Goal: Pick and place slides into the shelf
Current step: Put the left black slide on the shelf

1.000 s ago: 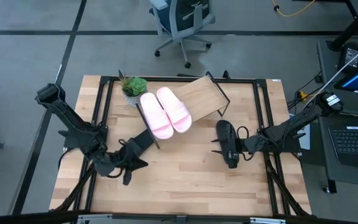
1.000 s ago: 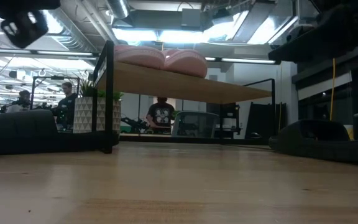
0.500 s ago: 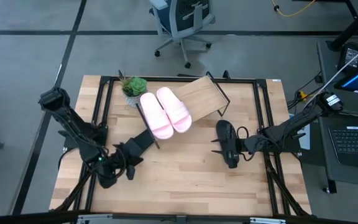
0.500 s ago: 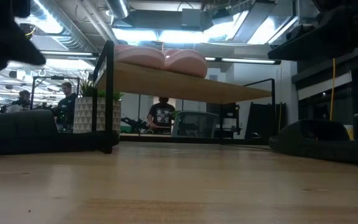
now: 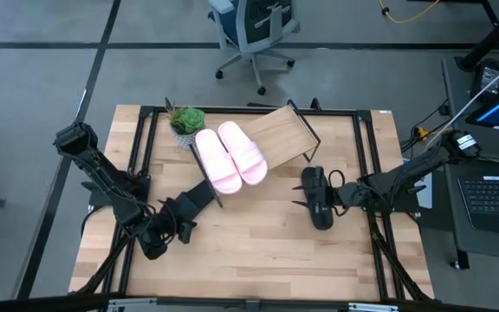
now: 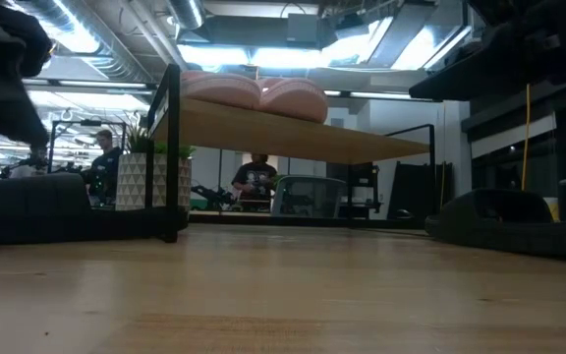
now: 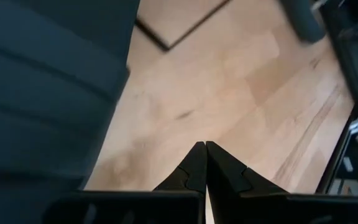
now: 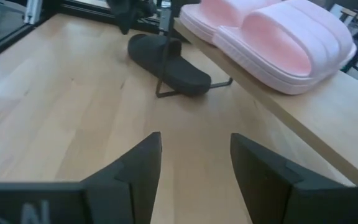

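Observation:
Two pale pink slides (image 5: 230, 156) lie side by side on the left part of the slanted wooden shelf (image 5: 284, 132). One black slide (image 5: 194, 198) lies flat on the table by the shelf's near left foot. My left gripper (image 5: 178, 230) is shut just beside it, tipped down over bare wood (image 7: 205, 146). A second black slide (image 5: 314, 199) lies flat on the table farther right. My right gripper (image 5: 300, 201) hovers over it, open with nothing between its fingers (image 8: 194, 155), pointing toward the table's left.
A small potted plant (image 5: 184, 121) stands at the far left, behind the shelf. The shelf's black wire foot (image 8: 163, 81) stands on the table at the far end of the left black slide (image 8: 166, 65). Bare wood stretches along the near edge (image 5: 249, 260). An office chair (image 5: 254, 30) stands beyond the table.
My left gripper has come down toward the table beside the left black slide and rolled about its own line, staying shut. Neither the slides nor the shelf have moved.

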Tool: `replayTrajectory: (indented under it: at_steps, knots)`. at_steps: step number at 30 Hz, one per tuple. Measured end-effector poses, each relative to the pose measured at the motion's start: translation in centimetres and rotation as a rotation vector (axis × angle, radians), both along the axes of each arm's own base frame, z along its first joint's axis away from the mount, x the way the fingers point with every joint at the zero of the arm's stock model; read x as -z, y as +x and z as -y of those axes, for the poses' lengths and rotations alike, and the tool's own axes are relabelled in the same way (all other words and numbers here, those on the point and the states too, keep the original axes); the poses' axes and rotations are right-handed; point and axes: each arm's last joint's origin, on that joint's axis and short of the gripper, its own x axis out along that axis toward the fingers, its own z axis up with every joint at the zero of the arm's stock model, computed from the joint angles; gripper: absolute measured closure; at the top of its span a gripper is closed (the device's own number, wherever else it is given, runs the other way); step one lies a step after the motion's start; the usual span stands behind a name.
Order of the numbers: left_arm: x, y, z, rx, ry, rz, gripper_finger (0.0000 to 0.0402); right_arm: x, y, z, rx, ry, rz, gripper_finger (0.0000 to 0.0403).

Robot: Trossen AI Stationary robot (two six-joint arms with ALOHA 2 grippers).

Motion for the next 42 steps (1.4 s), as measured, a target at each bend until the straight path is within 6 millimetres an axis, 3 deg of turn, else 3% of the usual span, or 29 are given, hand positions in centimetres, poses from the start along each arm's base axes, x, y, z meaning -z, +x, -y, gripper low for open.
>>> replayTrajectory:
  at_steps: [13,29,42]
  knots:
    - [0.3,-0.2,0.3,0.097,-0.071,-0.116,0.0401,0.0,0.3,0.9,0.048,0.000,-0.002,0.0210]
    - [0.9,-1.7,-0.1,-0.038,-0.130,-0.209,0.0401,0.0,0.3,1.0,0.042,-0.021,-0.004,0.0210]
    - [1.1,-2.1,0.1,0.050,-0.152,-0.323,0.0401,0.0,0.3,1.0,0.040,-0.025,-0.005,0.0210]
